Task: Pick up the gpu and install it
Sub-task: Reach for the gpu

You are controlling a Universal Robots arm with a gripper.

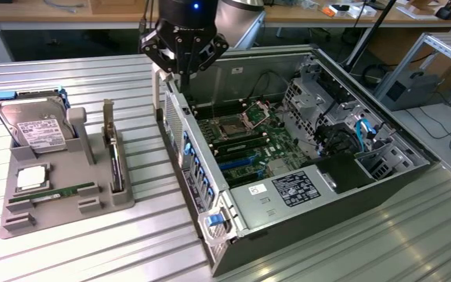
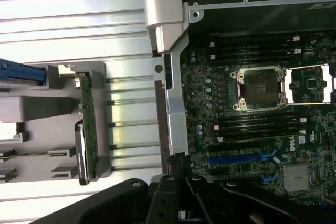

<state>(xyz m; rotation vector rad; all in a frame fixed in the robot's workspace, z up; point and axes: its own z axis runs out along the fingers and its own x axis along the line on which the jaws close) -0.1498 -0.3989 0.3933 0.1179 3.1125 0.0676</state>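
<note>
The gpu (image 1: 114,155) is a thin dark card standing on edge in a slot of the grey holder (image 1: 61,208), with its pale metal bracket strip at the far end. In the wrist view the gpu (image 2: 85,129) appears edge-on, still in the holder. My gripper (image 1: 185,75) hangs above the rear corner of the open computer case (image 1: 209,194), on the exterior view's right of the card and well apart from it. The fingers are shut with nothing between them. In the wrist view my gripper (image 2: 179,170) sits over the case's side wall (image 2: 176,103).
The holder also carries a silver hard drive (image 1: 33,126), a square processor (image 1: 31,176) and a green memory stick (image 1: 53,192). Inside the case lie the motherboard with its socket (image 2: 260,87) and blue slots (image 2: 241,158). Ribbed metal tabletop (image 1: 92,247) surrounds everything.
</note>
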